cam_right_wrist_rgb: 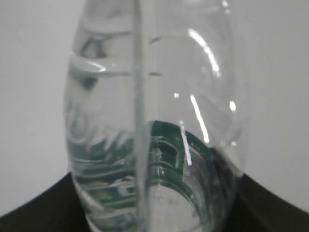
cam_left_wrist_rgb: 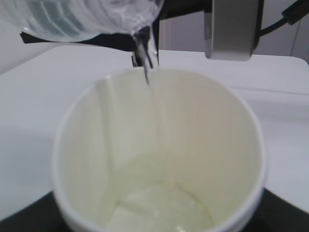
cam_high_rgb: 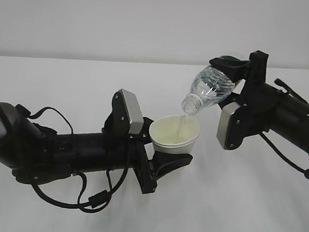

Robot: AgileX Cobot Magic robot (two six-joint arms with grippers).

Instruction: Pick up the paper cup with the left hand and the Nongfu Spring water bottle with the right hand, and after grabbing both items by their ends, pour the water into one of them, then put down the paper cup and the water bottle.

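Water (cam_high_rgb: 182, 122) runs in a thin stream from the tilted Nongfu Spring water bottle (cam_high_rgb: 210, 88) into the paper cup (cam_high_rgb: 174, 136), which we hold upright above the white surface (cam_high_rgb: 66, 83). Our left fingers (cam_high_rgb: 168, 160) clasp the cup near its base; our right fingers (cam_high_rgb: 233, 66) grip the bottle at its bottom end. We judge the cup soft and easily crushed, growing heavier as it fills, so a gentle low hold suits it. The ribbed bottle looks light, springy and slippery when wet.

arms (cam_high_rgb: 78, 150): matte blk tubes | wrist cam boxes (cam_high_rgb: 129, 111): silver-grey | cables (cam_high_rgb: 93, 199): blk, looped
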